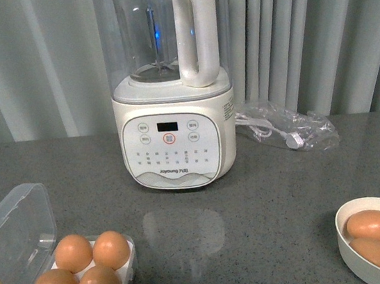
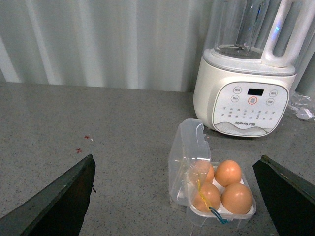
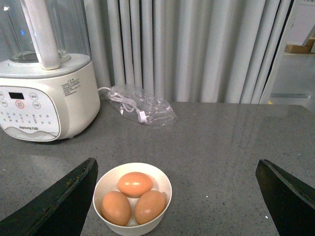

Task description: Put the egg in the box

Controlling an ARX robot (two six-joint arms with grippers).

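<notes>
So the box sits at the near left of the grey counter, clear lid flipped open to its left, yellow and blue strings hanging off the front. All four cells are filled with four brown eggs, packed touching each other. Can't tell which one is the egg in question, they all look alike. The left pincer hangs on the near side of the box, fingers spread wide, holding nothing. Over on the near right, well apart, a white bowl has three more eggs, and the right pincer hovers there, also wide and empty. A cream blender stands behind, a bagged cable beside it.
</notes>
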